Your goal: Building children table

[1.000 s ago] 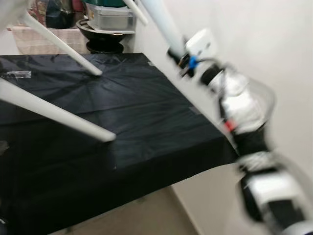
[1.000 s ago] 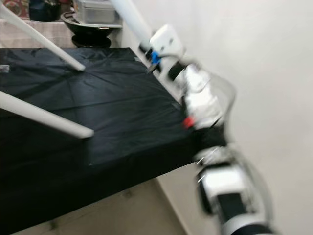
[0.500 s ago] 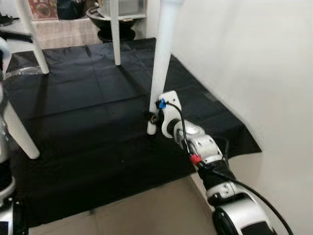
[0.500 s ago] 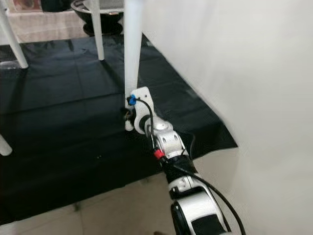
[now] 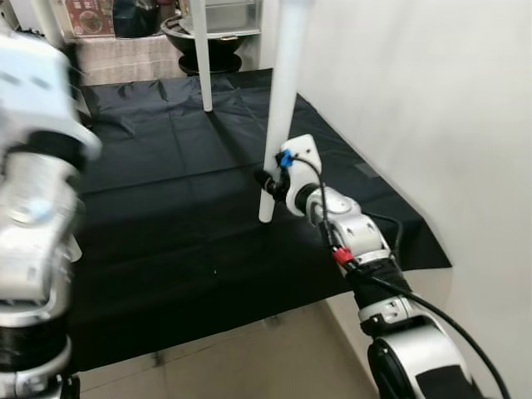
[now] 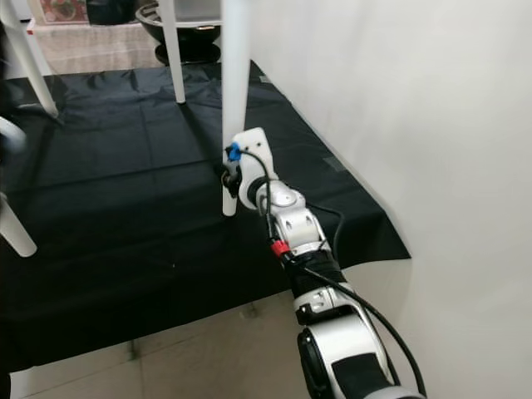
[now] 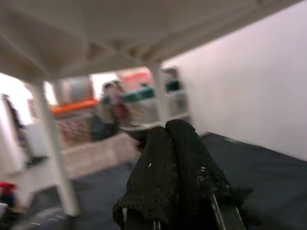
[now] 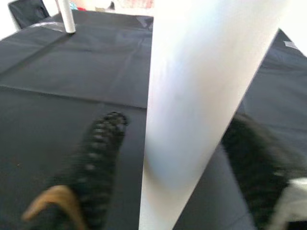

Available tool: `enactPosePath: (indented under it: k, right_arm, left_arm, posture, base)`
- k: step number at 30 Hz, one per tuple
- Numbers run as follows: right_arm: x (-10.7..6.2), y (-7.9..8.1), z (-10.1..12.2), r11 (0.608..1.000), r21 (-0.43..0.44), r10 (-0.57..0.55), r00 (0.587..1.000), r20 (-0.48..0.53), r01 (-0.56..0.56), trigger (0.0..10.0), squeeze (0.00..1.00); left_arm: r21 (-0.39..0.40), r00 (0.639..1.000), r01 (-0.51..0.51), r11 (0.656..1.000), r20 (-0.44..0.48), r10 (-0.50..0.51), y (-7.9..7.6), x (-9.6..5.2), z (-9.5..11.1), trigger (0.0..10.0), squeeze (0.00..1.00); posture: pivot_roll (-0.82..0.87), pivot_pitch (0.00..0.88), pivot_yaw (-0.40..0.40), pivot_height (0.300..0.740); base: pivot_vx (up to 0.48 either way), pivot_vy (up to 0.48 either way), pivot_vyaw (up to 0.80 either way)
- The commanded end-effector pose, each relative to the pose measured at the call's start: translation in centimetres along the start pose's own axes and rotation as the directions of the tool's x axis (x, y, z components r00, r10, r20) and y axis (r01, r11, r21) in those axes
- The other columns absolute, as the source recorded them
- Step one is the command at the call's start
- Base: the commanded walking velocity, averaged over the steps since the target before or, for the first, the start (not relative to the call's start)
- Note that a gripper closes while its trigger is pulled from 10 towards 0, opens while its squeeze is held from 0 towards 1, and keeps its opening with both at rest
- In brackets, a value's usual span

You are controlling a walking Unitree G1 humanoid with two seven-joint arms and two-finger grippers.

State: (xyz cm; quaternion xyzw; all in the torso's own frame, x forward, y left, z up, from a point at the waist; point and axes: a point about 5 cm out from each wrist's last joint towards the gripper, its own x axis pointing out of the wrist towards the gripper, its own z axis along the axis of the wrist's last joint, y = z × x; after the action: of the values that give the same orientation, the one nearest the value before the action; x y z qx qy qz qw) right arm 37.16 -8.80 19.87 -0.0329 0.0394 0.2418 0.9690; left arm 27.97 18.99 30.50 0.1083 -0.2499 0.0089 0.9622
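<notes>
Low down, right gripper [image 6: 230, 176] fingers straddle upright white table leg [image 6: 233, 100].

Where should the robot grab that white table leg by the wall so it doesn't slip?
Low on the table leg, near its foot, coming in from the side: it is a tall, smooth, upright round post, so fingers should close across it. The right gripper sits there now, one finger on each side of the leg, above the black mat.
</notes>
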Motion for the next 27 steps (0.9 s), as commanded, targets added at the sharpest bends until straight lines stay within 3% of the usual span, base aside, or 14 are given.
enactPosePath:
  k: [1, 5, 6, 11, 13, 14, 16, 17, 19, 20, 21, 22, 24, 27]
  right_arm:
    - [-1.0, -0.5, -1.4, 0.999, 0.033, 0.03, 0.999, -0.043, -0.028, 10.0, 1.0]
    - [-3.2, -0.8, -3.3, 0.994, 0.058, 0.097, 0.993, -0.068, -0.093, 10.0, 1.0]
    - [-3.2, -0.8, -3.3, 0.994, 0.058, 0.097, 0.993, -0.068, -0.093, 10.0, 1.0]
    - [-5.9, -2.5, -4.4, 0.995, 0.099, 0.031, 0.999, -0.012, -0.029, 10.0, 1.0]
    - [-6.4, -3.3, -3.2, 0.994, 0.11, -0.001, 0.999, 0.036, -0.003, 10.0, 1.0]
    - [-6.9, -4.7, -1.2, 0.986, 0.164, -0.046, 0.994, 0.099, 0.029, 10.0, 1.0]
    - [-8.2, -6.3, 2.3, 0.984, 0.177, -0.056, 0.973, 0.222, 0.017, 10.0, 1.0]
    - [-8.4, -6.6, 2.7, 0.981, 0.192, -0.057, 0.97, 0.237, 0.011, 10.0, 0.68]
    - [-8.6, -6.6, 2.2, 0.981, 0.195, -0.056, 0.973, 0.223, 0.011, 10.0, 0.68]
    - [-8.6, -6.1, 0.8, 0.981, 0.193, -0.049, 0.982, 0.185, 0.013, 10.0, 0.16]
    - [-8.6, -6.1, 0.8, 0.981, 0.193, -0.049, 0.982, 0.185, 0.013, 10.0, 0.16]
    - [-8.6, -5.3, -0.9, 0.981, 0.195, -0.042, 0.99, 0.136, 0.015, 10.0, 0.0]
    - [-8.7, -3.8, -3.3, 0.974, 0.225, -0.031, 0.996, 0.084, 0.012, 10.0, 0.0]
    - [-8.5, -2.9, -4.2, 0.969, 0.245, -0.031, 0.996, 0.08, 0.01, 10.0, 0.0]
  left_arm:
    - [-0.047, 0.997, 0.068, 0.997, -0.021, -0.069, -1.3, -0.5, -0.5, 10.0, 0.0]
    - [-0.122, 0.981, 0.169, 0.978, -0.079, -0.179, -3.6, -2.1, -2.4, 10.0, 0.0]
    - [-0.122, 0.981, 0.169, 0.978, -0.079, -0.179, -3.6, -2.1, -2.4, 10.0, 0.0]
    - [-0.208, 0.948, 0.191, 0.959, -0.216, -0.235, -4.9, -5.1, -6.3, 10.0, 0.0]
    - [-0.202, 0.942, 0.199, 0.959, -0.232, -0.244, -5.0, -5.4, -6.4, 10.0, 0.0]
    - [-0.219, 0.953, 0.195, 0.956, -0.19, -0.237, -4.8, -5.1, -5.4, 10.0, 0.0]
    - [-0.238, 0.961, 0.176, 0.955, -0.169, -0.22, -4.3, -4.8, -4.5, 10.0, 0.0]
    - [-0.244, 0.959, 0.18, 0.953, -0.173, -0.226, -4.3, -5.0, -4.7, 10.0, 0.0]
    - [-0.249, 0.952, 0.186, 0.951, -0.193, -0.237, -4.6, -5.4, -5.1, 10.0, 0.0]
    - [-0.251, 0.939, 0.205, 0.946, -0.221, -0.263, -5.3, -6.0, -5.9, 10.0, 0.0]
    - [-0.251, 0.939, 0.205, 0.946, -0.221, -0.263, -5.3, -6.0, -5.9, 10.0, 0.0]
    - [-0.247, 0.918, 0.229, 0.942, -0.267, -0.293, -6.0, -7.0, -7.0, 10.0, 0.0]
    - [-0.245, 0.882, 0.25, 0.937, -0.341, -0.324, -6.8, -8.5, -8.7, 10.0, 0.0]
    - [-0.248, 0.865, 0.252, 0.935, -0.375, -0.333, -7.1, -9.2, -9.5, 10.0, 0.0]
  posture:
    - [0.0, 0.035, -0.071, 0.74]
    - [-0.02, 0.014, -0.068, 0.74]
    - [-0.02, 0.014, -0.068, 0.74]
    - [-0.03, 0.003, -0.063, 0.74]
    - [-0.03, 0.0, -0.061, 0.74]
    - [-0.04, 0.003, -0.064, 0.74]
    - [-0.04, 0.0, -0.059, 0.74]
    - [-0.06, 0.0, -0.053, 0.74]
    - [-0.06, 0.0, -0.053, 0.74]
    - [-0.05, 0.0, -0.061, 0.74]
    - [-0.05, 0.0, -0.061, 0.74]
    - [-0.06, 0.0, -0.063, 0.74]
    - [-0.05, 0.0, -0.067, 0.74]
    - [-0.06, 0.0, -0.069, 0.74]
  base:
    - [0.0, 0.0, 0.0]
    - [0.0, 0.0, 0.0]
    - [0.0, 0.0, 0.0]
    - [0.0, 0.0, 0.0]
    - [0.0, 0.0, 0.0]
    - [0.0, 0.0, 0.0]
    - [0.0, 0.0, 0.0]
    - [0.0, 0.0, 0.0]
    - [0.0, 0.0, 0.0]
    - [0.0, 0.0, 0.0]
    - [0.0, 0.0, 0.0]
    - [0.0, 0.0, 0.0]
    - [0.0, 0.0, 0.0]
    - [0.0, 0.0, 0.0]
